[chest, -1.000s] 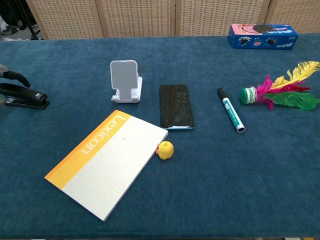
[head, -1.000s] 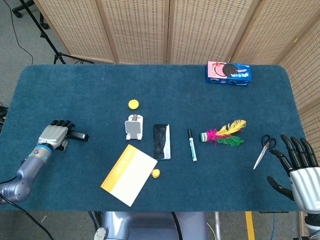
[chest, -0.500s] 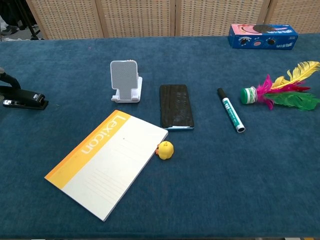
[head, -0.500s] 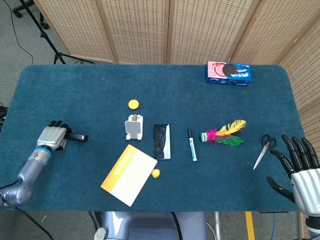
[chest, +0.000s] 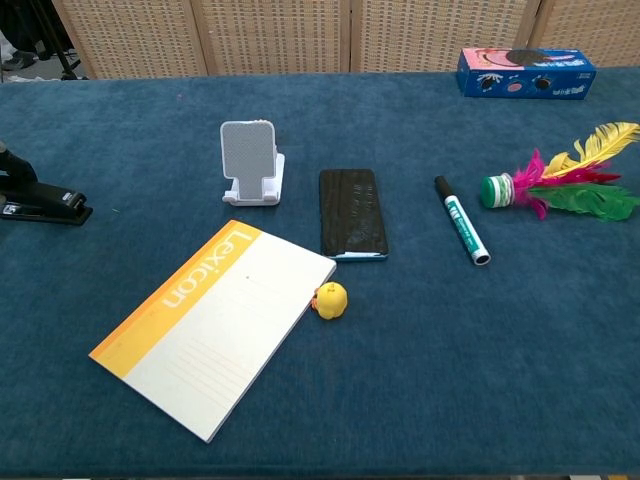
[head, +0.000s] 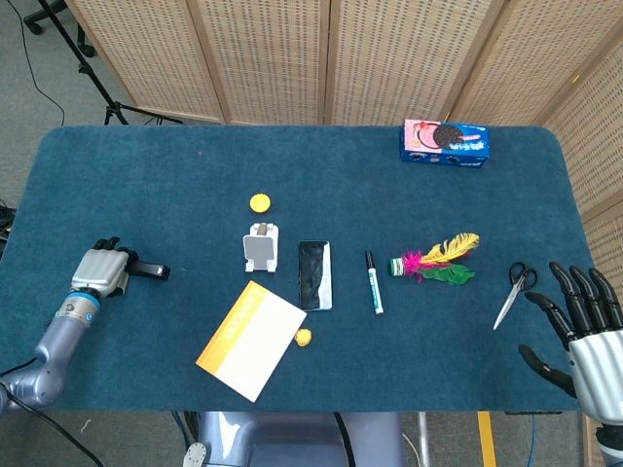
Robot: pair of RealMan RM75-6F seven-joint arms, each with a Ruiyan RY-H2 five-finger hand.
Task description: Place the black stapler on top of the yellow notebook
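The black stapler lies at the table's left side, its front end pointing right. My left hand has its fingers curled over the stapler's rear end and grips it. In the chest view the stapler sits at the left edge, with only a dark finger showing above it. The yellow notebook lies flat near the front edge, right of the stapler; its yellow band reads "Lexicon". My right hand hovers at the front right corner with its fingers spread and nothing in it.
A white phone stand, a black phone and a marker lie mid-table. A small yellow toy touches the notebook's right edge. A feather shuttlecock, scissors, a cookie box and a yellow cap are further off.
My left hand has drawn back toward the left front edge, and the stapler has shifted a little left with it. The right hand has barely moved.
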